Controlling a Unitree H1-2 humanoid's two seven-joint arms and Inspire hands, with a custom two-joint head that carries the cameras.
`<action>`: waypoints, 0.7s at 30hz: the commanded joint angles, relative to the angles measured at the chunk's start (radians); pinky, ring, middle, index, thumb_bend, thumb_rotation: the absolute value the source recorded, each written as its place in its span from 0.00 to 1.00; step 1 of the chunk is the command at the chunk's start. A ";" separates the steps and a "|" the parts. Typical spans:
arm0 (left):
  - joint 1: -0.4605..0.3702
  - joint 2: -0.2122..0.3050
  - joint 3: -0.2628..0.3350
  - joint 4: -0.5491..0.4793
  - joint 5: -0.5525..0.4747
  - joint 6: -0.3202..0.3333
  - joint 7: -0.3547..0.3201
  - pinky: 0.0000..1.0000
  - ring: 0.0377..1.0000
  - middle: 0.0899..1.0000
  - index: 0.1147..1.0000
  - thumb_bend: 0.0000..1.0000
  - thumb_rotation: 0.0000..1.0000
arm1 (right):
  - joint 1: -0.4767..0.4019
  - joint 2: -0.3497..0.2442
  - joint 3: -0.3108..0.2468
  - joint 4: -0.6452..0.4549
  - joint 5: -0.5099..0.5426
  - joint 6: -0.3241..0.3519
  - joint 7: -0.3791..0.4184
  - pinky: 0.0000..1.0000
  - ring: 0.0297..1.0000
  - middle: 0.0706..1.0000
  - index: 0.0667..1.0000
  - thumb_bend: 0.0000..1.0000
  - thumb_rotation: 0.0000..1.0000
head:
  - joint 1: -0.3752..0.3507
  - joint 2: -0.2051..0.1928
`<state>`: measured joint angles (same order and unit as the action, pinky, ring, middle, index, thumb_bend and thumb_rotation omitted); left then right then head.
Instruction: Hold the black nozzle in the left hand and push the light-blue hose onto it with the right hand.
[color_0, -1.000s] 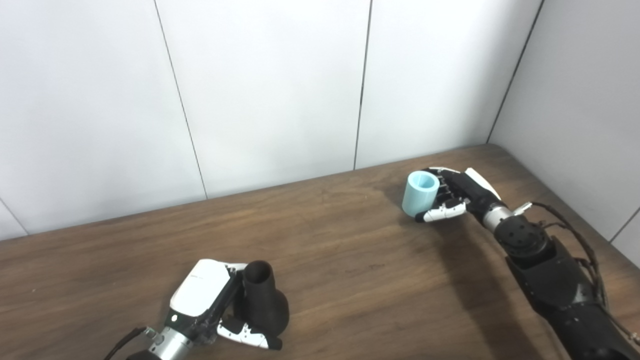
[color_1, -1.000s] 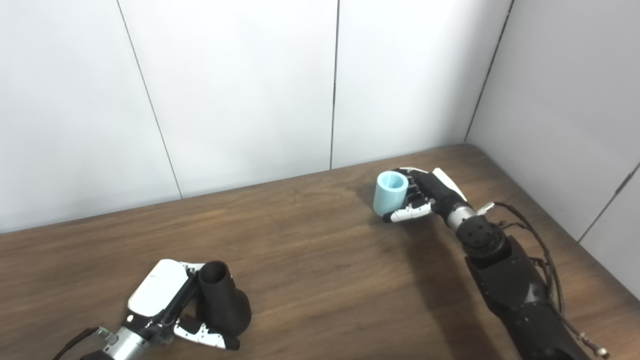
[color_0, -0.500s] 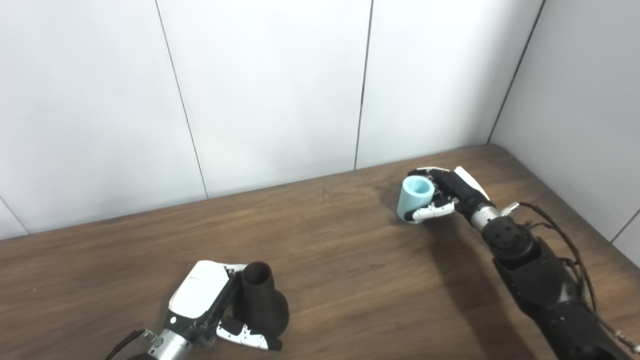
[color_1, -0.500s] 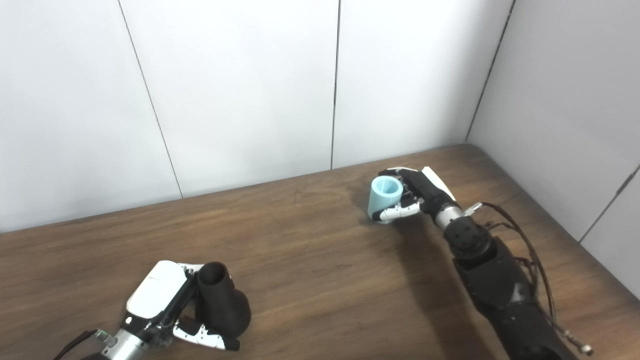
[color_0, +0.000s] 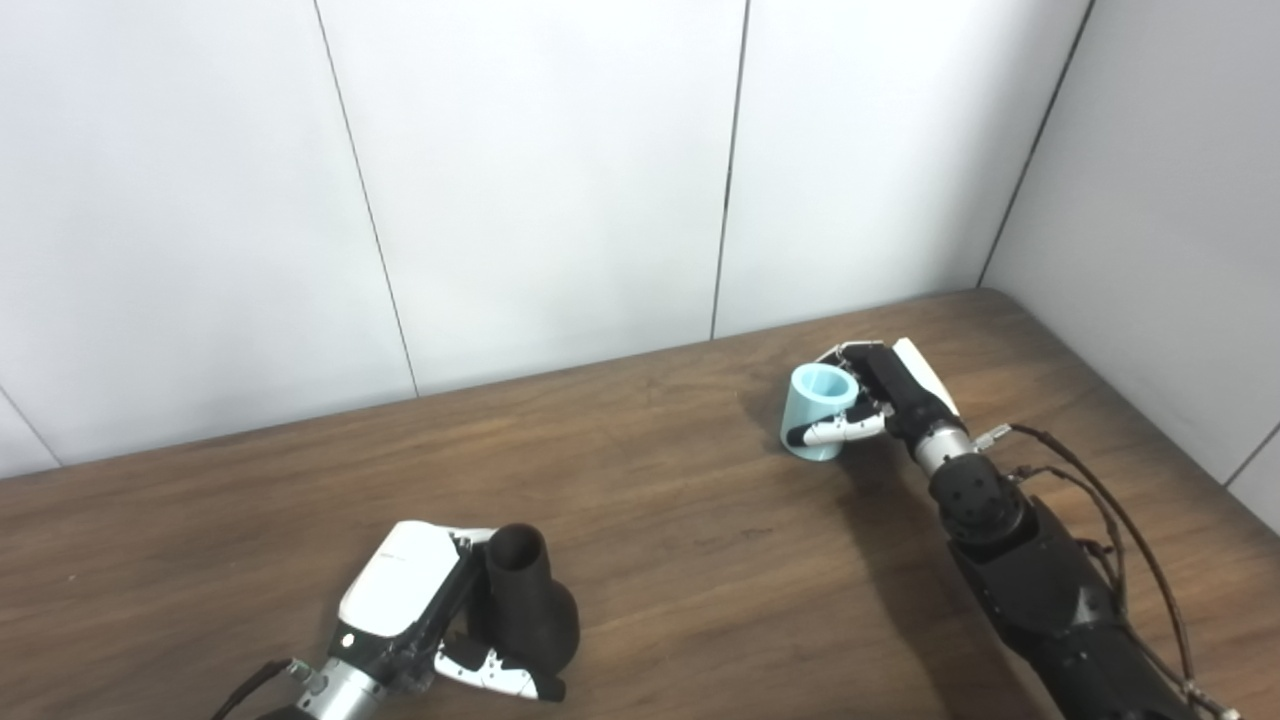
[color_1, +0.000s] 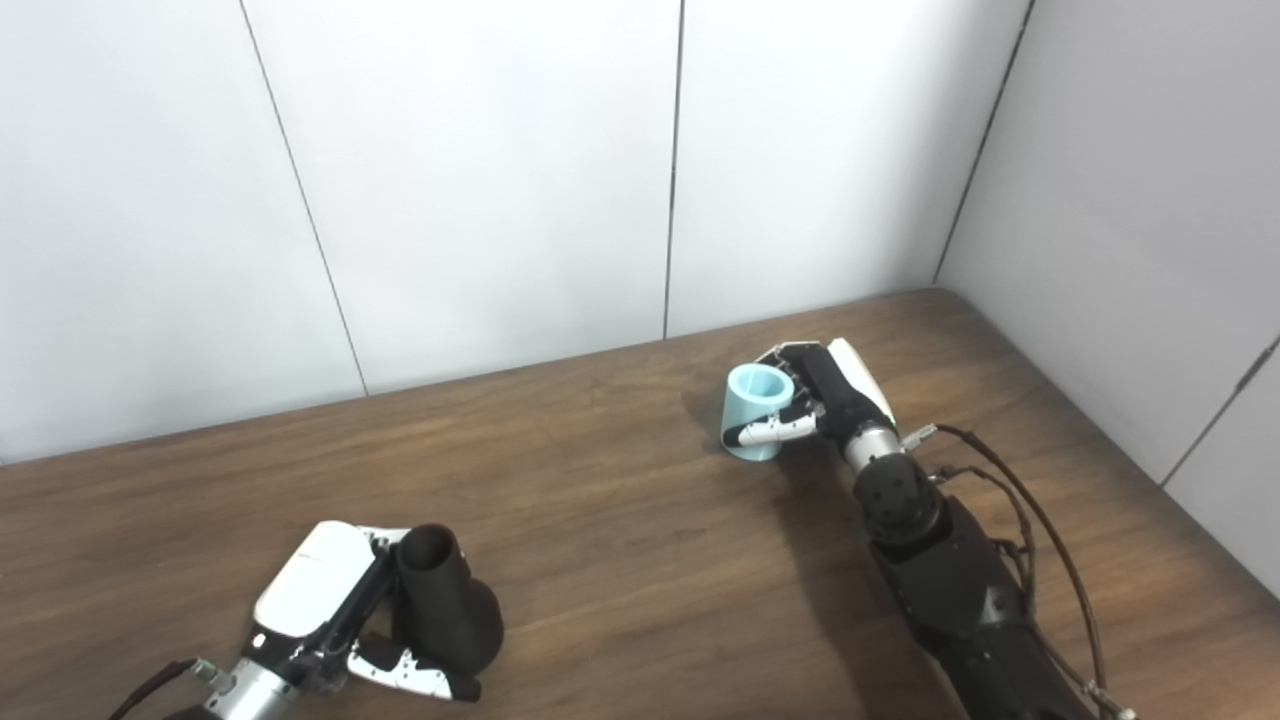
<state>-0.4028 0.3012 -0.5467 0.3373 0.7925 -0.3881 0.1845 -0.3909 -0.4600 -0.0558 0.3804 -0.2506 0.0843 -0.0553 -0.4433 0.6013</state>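
A: Where's the nozzle (color_0: 525, 605) rn?

B: Near the tabletop's front edge, left of centre. Your left hand (color_0: 425, 615) is wrapping it, fingers closed round the wide base, narrow neck pointing up and away. That's leaving the mouth free for the hose, I reckon.

A: And the hose (color_0: 815, 412)?

B: Toward the back right corner of the table (color_0: 700, 520), well apart from the nozzle. Your right hand (color_0: 880, 395) is gripping it from the side, fingers and thumb closed on its wall, open end facing up. Can't tell if it's resting on the wood or lifted.

A: So next?

B: Prob. you're bringing it across and tipping the bore to line up w/ the neck.
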 joint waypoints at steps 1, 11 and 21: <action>0.100 0.012 -0.039 0.064 0.023 0.027 -0.074 0.30 0.38 0.35 0.45 0.52 0.00 | -0.024 -0.021 -0.013 -0.020 -0.004 -0.035 -0.019 0.43 0.45 0.44 0.45 0.53 0.00 | 0.003 0.002; 0.101 0.005 -0.045 0.064 0.037 0.039 -0.072 0.31 0.40 0.35 0.45 0.52 0.00 | 0.009 -0.010 -0.004 -0.244 0.023 -0.037 0.046 0.33 0.36 0.38 0.47 0.53 0.00 | 0.082 0.014; 0.087 -0.028 -0.055 0.072 0.063 0.066 -0.057 0.26 0.34 0.34 0.45 0.52 0.00 | -0.052 0.046 0.035 -0.616 0.085 0.182 0.190 0.25 0.29 0.37 0.47 0.53 0.00 | 0.251 0.030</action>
<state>-0.4043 0.2802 -0.5499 0.3358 0.8150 -0.3586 0.1867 -0.3812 -0.4078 -0.0184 -0.1822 -0.1768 0.2521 0.1216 -0.1918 0.6305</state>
